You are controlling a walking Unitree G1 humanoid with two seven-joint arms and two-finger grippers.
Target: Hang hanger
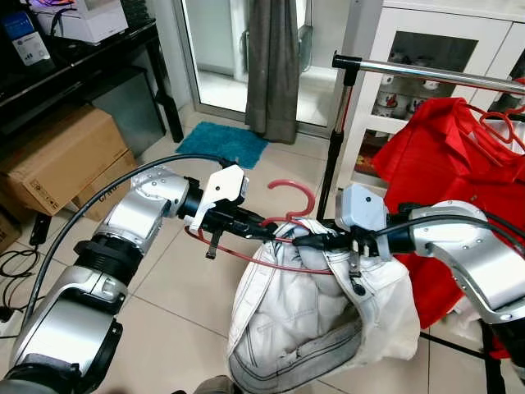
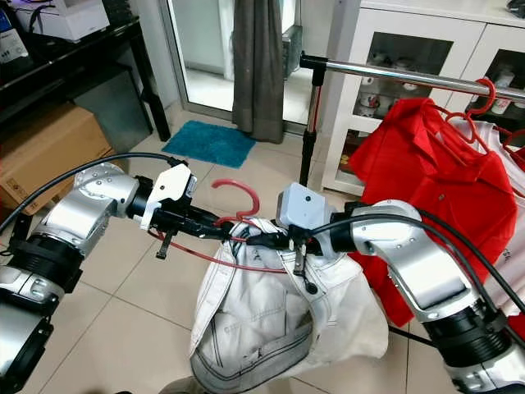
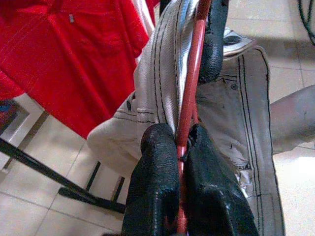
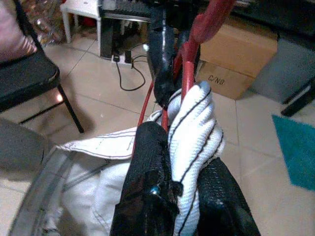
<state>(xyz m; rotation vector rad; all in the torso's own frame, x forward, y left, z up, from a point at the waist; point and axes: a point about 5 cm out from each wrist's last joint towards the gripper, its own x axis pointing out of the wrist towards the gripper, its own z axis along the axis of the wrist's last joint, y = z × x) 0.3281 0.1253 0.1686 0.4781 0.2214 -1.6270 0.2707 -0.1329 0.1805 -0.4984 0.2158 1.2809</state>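
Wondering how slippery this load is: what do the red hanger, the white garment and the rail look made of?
Thin red hanger: looks like coated wire or plastic, smooth. White dark-stitched garment: heavy denim-like cotton, matte. Silver clothes rail: shiny metal, probably chromed. Left claw and right claw grip the hanger.

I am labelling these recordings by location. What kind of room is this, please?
Probably a living or laundry area of a home: a clothes rail with a red shirt, a white glass-door cabinet, a teal mat by a curtained door.

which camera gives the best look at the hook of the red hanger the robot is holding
The left eye view: the hanger's hook curves up whole above the white garment, between both grippers. The right eye view shows it similarly. The wrist views catch the hanger's red wire close up, pinched between black fingers.
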